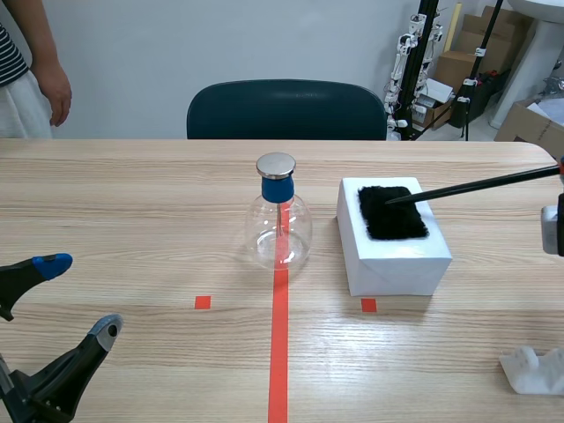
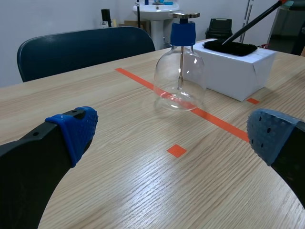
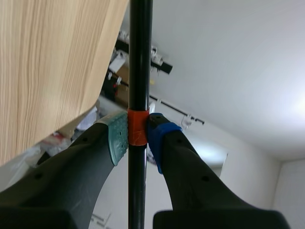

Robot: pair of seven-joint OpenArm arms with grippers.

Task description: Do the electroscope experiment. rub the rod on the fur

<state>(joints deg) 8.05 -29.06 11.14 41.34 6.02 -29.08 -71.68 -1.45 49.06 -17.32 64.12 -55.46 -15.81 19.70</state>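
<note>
soft, even overhead light fills the scene; the table [image 1: 132, 203] is bright, with only a faint shadow at the foot of the box [image 1: 397, 260]. the fur [image 1: 392, 213] is too dark for detail. small glints sit on the flask [image 1: 280, 231] and its metal cap [image 1: 276, 165]. from the left wrist a pale sheen lies across the wood. the right wrist view faces a glowing white wall [image 3: 238, 62], so the rod [image 3: 139, 57] and right gripper [image 3: 137, 136] stand dark against it.

surface: wooden table [image 1: 132, 203] | on it: glass flask [image 1: 280, 231], white box [image 1: 398, 257] beside, white piece [image 1: 533, 368] apart
</note>
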